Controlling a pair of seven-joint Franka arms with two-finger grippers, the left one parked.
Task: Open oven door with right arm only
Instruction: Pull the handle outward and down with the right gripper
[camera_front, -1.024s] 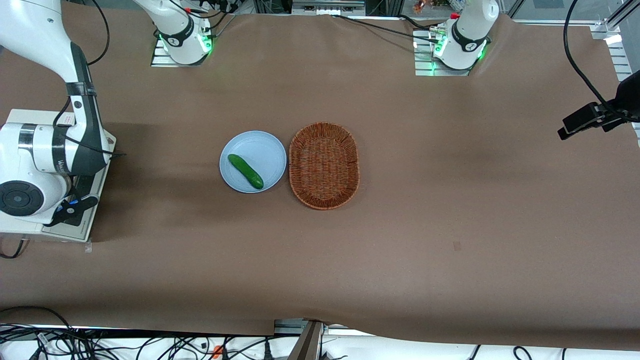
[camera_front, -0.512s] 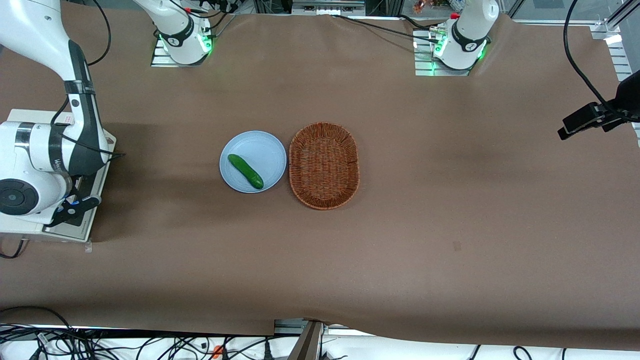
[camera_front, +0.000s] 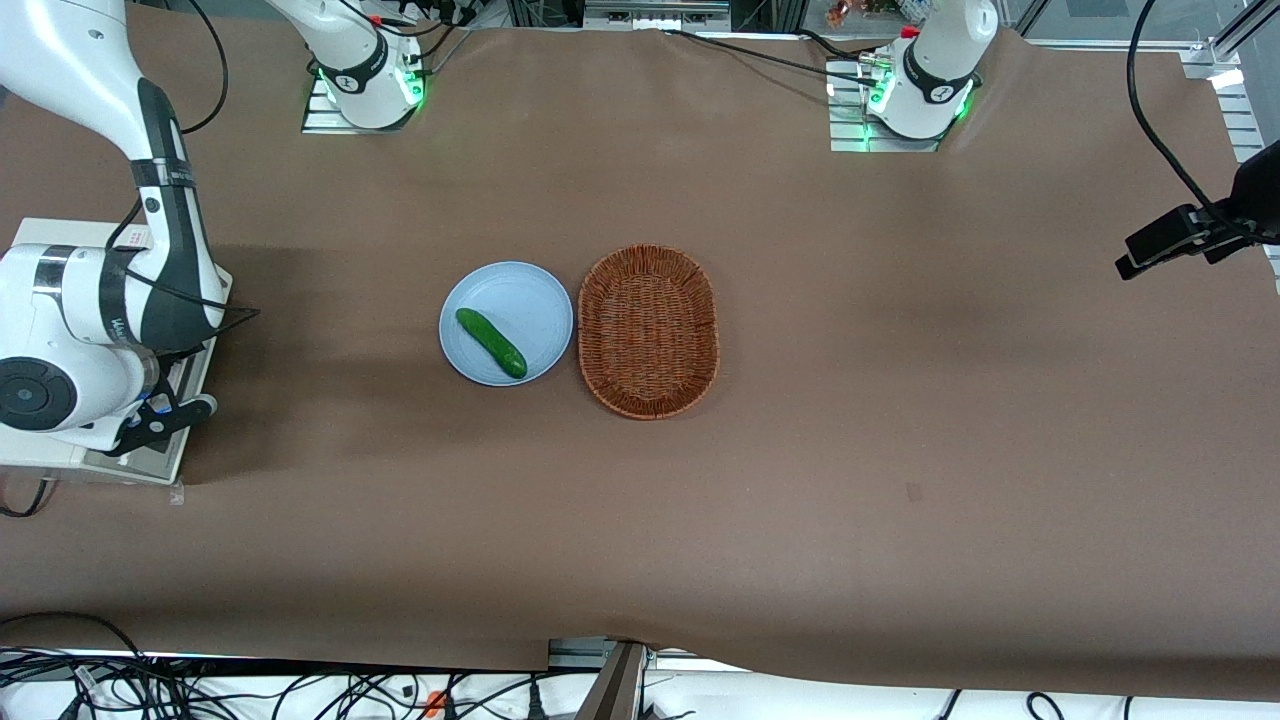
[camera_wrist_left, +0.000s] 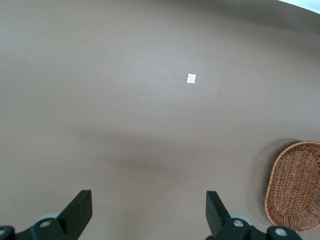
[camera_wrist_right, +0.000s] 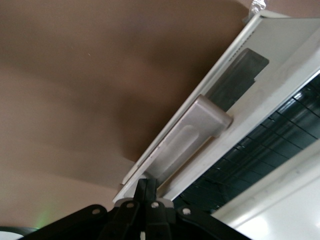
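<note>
I'm looking down on the brown table cover (camera_wrist_left: 125, 100), mostly bare. A small white scrap (camera_wrist_left: 191, 78), maybe tape, lies flat on it. The wicker basket (camera_wrist_left: 295, 186) is partly cut off at the frame edge, well apart from the scrap. The parked gripper's two black fingers (camera_wrist_left: 77, 212) frame the view.

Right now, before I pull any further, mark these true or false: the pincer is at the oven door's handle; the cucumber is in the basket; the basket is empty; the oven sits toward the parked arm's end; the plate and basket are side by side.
1. The pincer is at the oven door handle: true; its fingers meet at the handle's end.
2. The cucumber is in the basket: false; it lies on the blue plate.
3. The basket is empty: true.
4. The oven sits toward the parked arm's end: false; it sits toward the working arm's end.
5. Plate and basket are side by side: true.
</note>
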